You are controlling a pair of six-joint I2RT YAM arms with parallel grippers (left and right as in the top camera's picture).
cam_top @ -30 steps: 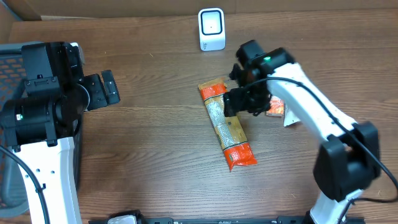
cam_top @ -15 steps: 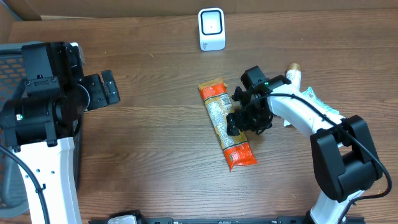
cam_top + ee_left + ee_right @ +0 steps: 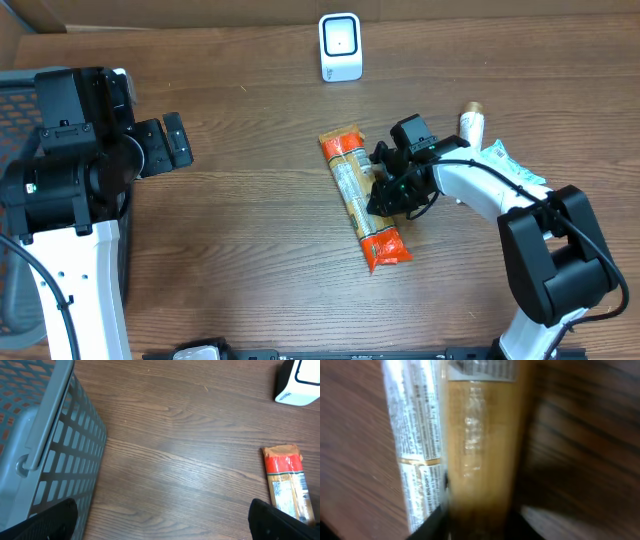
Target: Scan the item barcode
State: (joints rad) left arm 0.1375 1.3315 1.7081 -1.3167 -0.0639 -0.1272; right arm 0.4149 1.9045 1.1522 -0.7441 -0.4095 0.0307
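While clamping right gripper (image 3: 386, 194) jaws across packet (image 3: 352, 188) lying in front of scanner (image 3: 340, 47), with left gripper (image 3: 165, 143) jaws apart well left of scanner, seemingly grasp step; next, lift and present it to scanner.

Overhead cam top-down, far; L wrist low, oblique; R wrist close-up; shared: packet (image 3: 352, 178).

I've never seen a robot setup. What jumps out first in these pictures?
A long orange-and-tan packet lies at the middle of the wooden table, the right end effector down over it. A small white scanner stands at the far edge, and a grey mesh basket sits at the left.
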